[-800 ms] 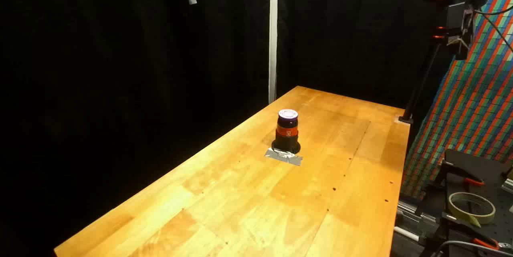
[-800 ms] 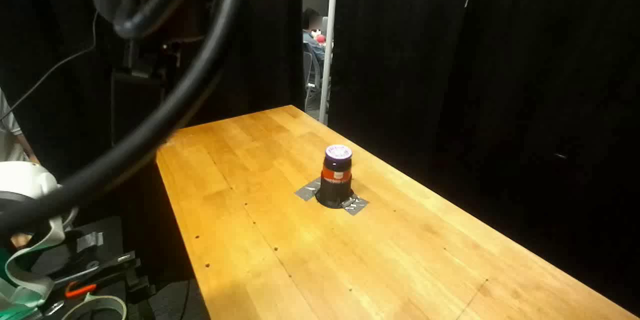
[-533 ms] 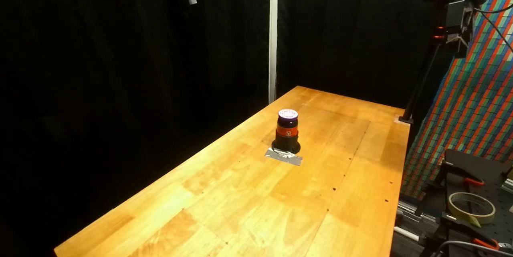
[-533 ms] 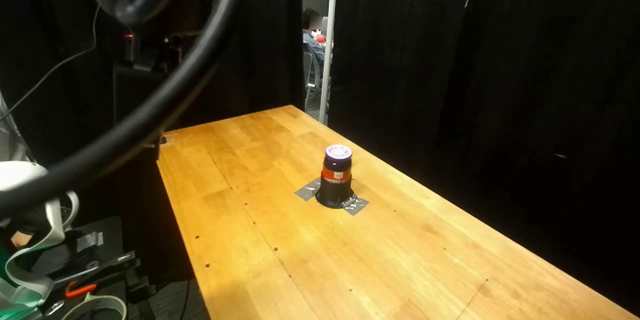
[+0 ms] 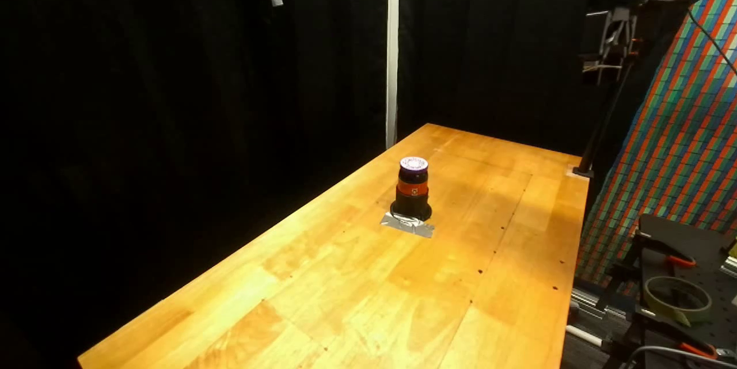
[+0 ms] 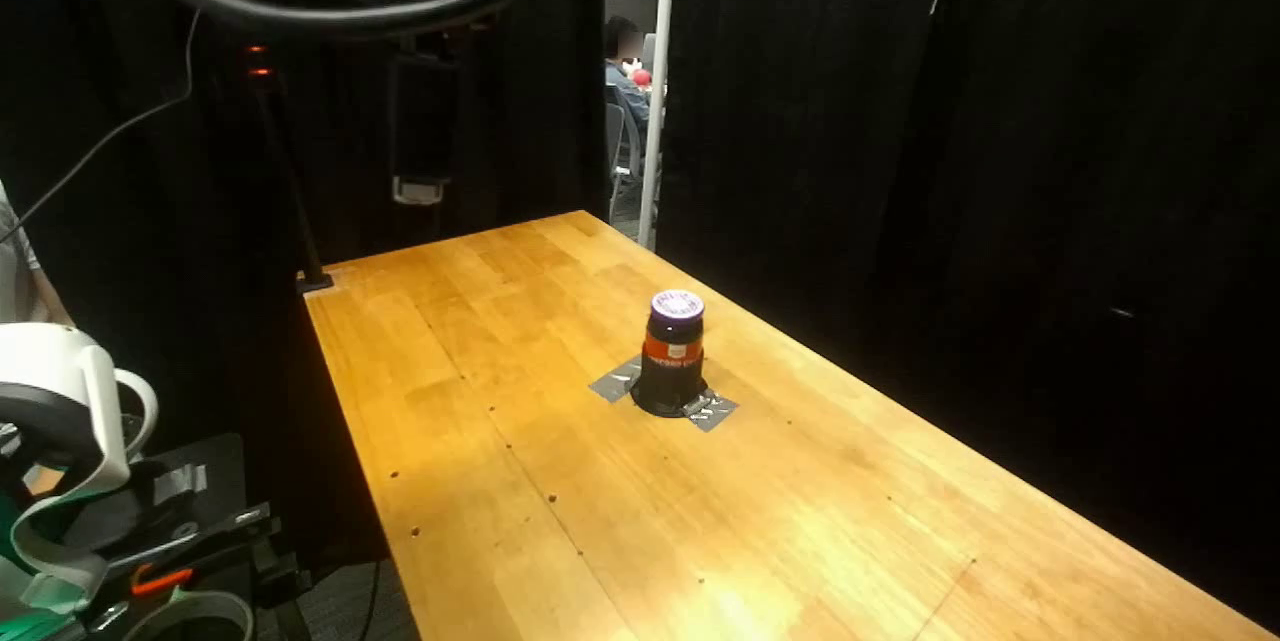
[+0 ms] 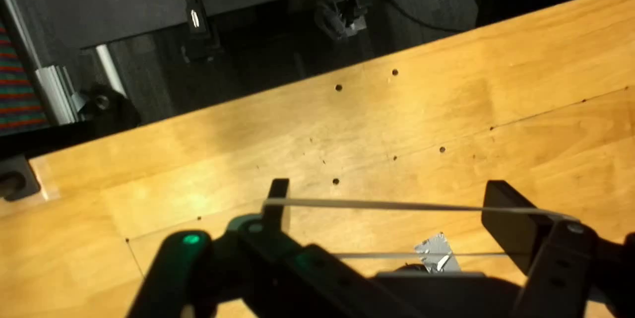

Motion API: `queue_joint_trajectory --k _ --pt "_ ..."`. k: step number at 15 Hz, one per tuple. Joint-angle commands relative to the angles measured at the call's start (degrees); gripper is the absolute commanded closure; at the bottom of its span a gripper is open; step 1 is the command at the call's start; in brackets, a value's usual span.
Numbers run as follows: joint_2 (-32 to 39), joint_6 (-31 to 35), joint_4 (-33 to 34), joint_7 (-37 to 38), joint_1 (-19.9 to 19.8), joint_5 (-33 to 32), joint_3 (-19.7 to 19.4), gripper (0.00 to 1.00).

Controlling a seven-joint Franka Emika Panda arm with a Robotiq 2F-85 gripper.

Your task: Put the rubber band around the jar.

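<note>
The jar (image 5: 413,187) stands upright on the wooden table (image 5: 345,277). It has a white and purple lid, a red-orange label and a dark lower part with a wide black base; it also shows in an exterior view (image 6: 672,351). In the wrist view it is mostly hidden behind the gripper body; a dark edge shows beside the tape. My gripper (image 7: 387,199) is open, high above the table's far part and apart from the jar. A pale rubber band (image 7: 372,204) is stretched around both fingers. The gripper also shows in both exterior views (image 5: 601,67) (image 6: 418,186).
Grey tape (image 5: 407,225) holds the base to the table. A black stand (image 6: 312,281) is fixed at the table's far corner. A side bench (image 5: 685,236) holds a tape roll (image 5: 676,300) and clamps. A thick cable (image 6: 380,21) hangs from the arm.
The arm and gripper have moved over the table, leftward in one exterior picture and rightward in the opposite one. The hanging cable has swung up. The jar has not moved.
</note>
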Motion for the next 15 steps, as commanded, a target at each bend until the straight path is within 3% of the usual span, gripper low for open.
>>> queue_joint_trajectory --k 1,6,10,15 --pt "11.39 7.25 9.23 9.06 1.65 -5.79 6.57 0.0" --pt "26.09 21.75 17.23 18.47 3.71 -18.74 9.29 0.0" --pt "36.35 30.21 22.59 22.2 6.6 -25.84 6.07 0.0" --pt "45.79 37.44 27.46 21.55 10.38 -25.35 1.19 0.0"
